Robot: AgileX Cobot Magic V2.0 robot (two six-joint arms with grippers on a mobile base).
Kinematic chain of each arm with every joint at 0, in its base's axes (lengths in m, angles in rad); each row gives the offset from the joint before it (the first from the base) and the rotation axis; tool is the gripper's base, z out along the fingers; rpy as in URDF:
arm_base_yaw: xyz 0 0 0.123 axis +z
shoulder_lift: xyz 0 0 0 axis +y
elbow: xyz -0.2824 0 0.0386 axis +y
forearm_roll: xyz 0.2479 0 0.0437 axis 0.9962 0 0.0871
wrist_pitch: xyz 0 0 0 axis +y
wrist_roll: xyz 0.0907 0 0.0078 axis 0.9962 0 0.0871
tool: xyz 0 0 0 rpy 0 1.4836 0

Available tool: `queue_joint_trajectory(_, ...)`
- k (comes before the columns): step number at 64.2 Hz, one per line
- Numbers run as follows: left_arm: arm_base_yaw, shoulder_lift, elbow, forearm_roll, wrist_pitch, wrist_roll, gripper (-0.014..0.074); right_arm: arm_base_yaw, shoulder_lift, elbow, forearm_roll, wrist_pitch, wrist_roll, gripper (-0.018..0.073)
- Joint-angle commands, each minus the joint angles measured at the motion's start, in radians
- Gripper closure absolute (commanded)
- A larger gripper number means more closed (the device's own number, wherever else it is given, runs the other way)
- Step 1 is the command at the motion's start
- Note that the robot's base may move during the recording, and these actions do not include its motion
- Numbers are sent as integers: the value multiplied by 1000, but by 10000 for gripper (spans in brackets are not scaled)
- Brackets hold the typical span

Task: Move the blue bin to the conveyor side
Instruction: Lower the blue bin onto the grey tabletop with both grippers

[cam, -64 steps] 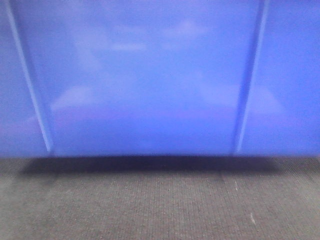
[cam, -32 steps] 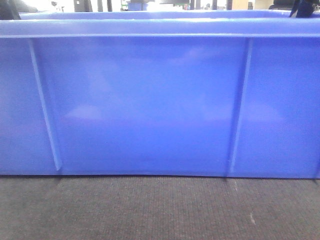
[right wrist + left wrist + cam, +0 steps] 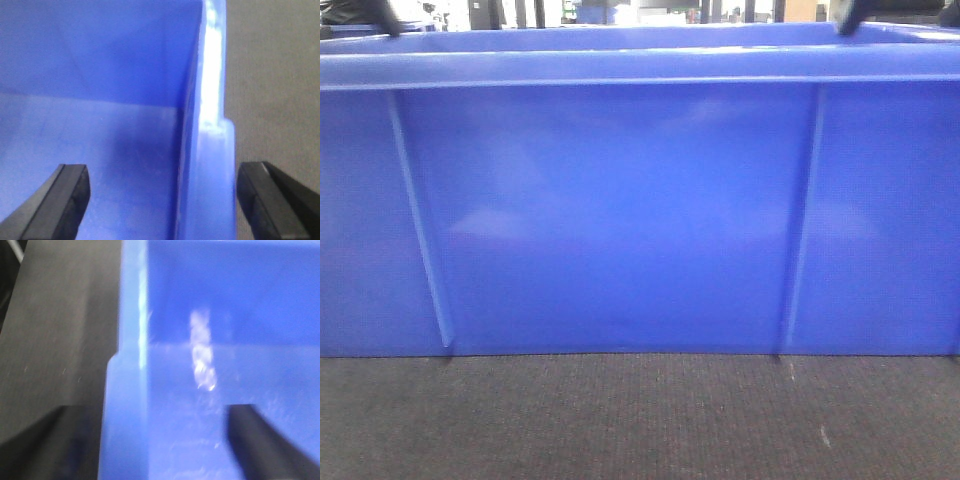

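The blue bin (image 3: pixel 620 220) fills the front view and stands on the dark grey woven conveyor belt (image 3: pixel 640 420). Its thick rim (image 3: pixel 620 68) runs across the top. Dark bits of my grippers show above the rim at the top left (image 3: pixel 380 14) and the top right (image 3: pixel 850 18). My left gripper (image 3: pixel 150 445) is open and straddles the bin's left rim (image 3: pixel 125 405), one finger over the belt (image 3: pixel 55 340) and one inside the bin. My right gripper (image 3: pixel 165 200) is open and straddles the right rim (image 3: pixel 216 165) in the same way. Neither touches the rim.
Beyond the bin's rim in the front view there are bright room shapes and a small blue crate (image 3: pixel 595 12). Grey belt lies outside the bin in the right wrist view (image 3: pixel 275 75).
The bin has dropped lower in the front view, its rim has come into sight and the dark shadow under it has closed. The gripper tips at the rim have shifted.
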Motion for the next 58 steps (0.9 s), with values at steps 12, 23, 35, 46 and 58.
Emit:
queue_joint_trajectory(12, -5, -18, -115, 12, 73, 1, 17, 1, -12, -178, -3, 137, -11, 145)
queue_joint_trajectory(23, -5, -40, -263, 33, 202, 1, 228, 1, -13, -349, -3, 307, -11, 477)
queue_joint_trajectory(35, -5, -44, -352, 66, 151, 1, 556, 1, -15, -442, -3, 247, -11, 630)
queue_joint_trajectory(46, -5, -48, -392, 58, 145, 1, 598, 1, -21, -492, -1, 223, -11, 629)
queue_joint_trajectory(58, -7, -95, -417, 46, 185, 1, 605, 1, -28, -533, -1, 248, -11, 641)
